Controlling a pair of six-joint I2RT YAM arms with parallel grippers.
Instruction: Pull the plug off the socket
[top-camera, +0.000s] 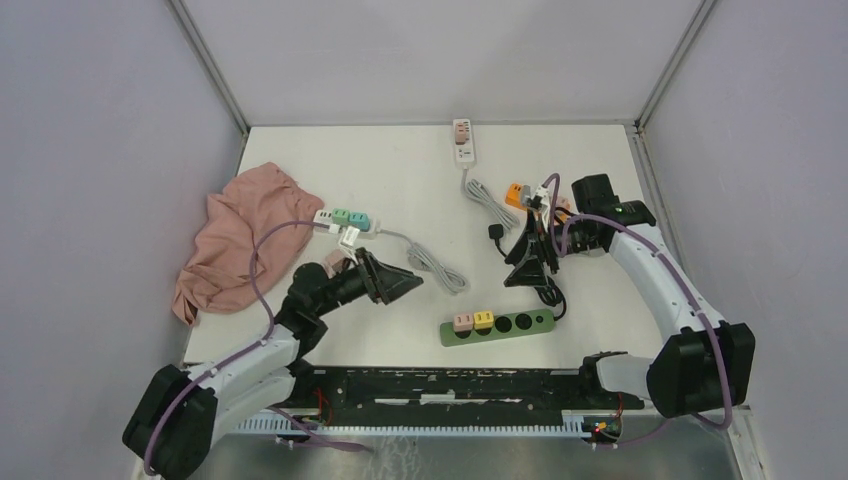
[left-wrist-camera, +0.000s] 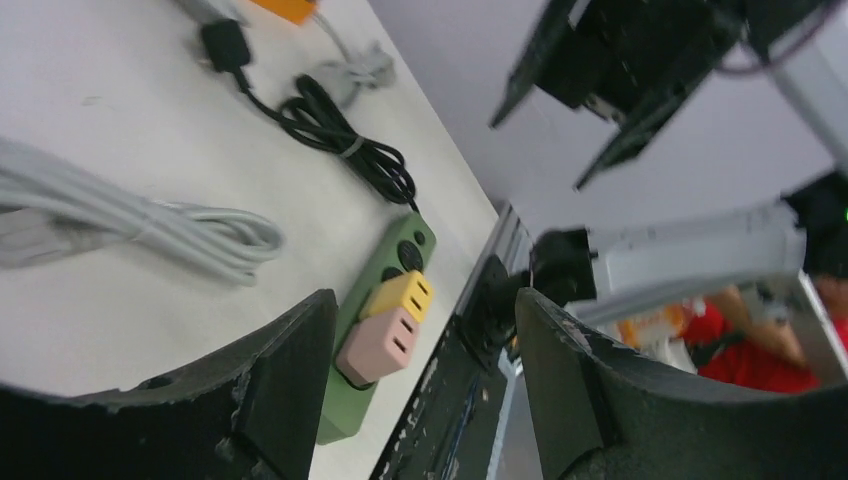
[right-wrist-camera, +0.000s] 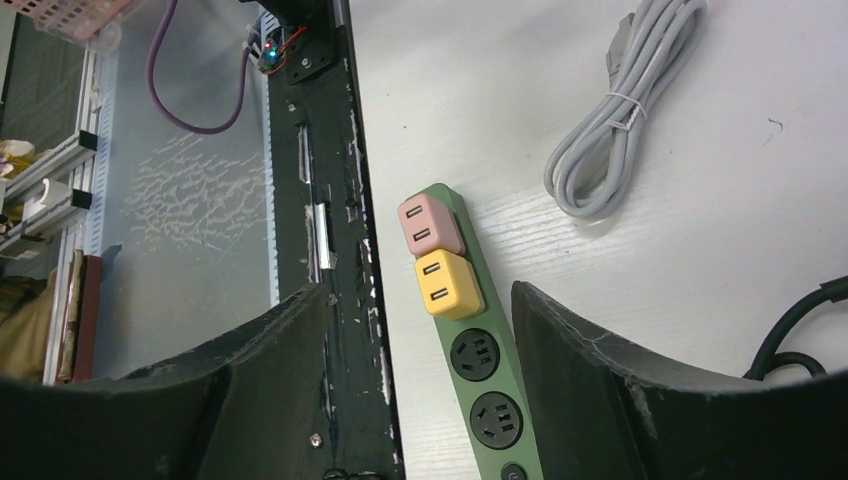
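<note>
Clock read on the top view, 12 at the far wall.

1. My left gripper (top-camera: 405, 283): jaws apart, nothing between them. It hangs off the table at 10 o'clock of the green power strip (top-camera: 520, 322), tips aimed toward 3 o'clock.
2. My right gripper (top-camera: 530, 272): jaws apart, nothing held. It stands at 1 o'clock of the strip, tips pointing mostly sideways, clear of it.
3. Green power strip: flat on the table at 6 o'clock, near the front rail, its long side running 9 to 3.
4. Pink plug (top-camera: 462, 322): seated in the strip's 9 o'clock end socket.
5. Yellow plug (top-camera: 483, 319): seated in the next socket toward 3 o'clock, touching the pink one. The remaining sockets are bare.
6. Black cable (top-camera: 548, 296): leaves the strip's 3 o'clock end and runs toward 12, under my right gripper.
7. Grey coiled cable (top-camera: 440, 268): at 11 o'clock of the strip, just beside my left gripper.
8. Pink cloth (top-camera: 240, 240): crumpled at the table's 9 o'clock edge.
9. White power strip (top-camera: 463, 140): at 12 o'clock, by the far wall.
</note>
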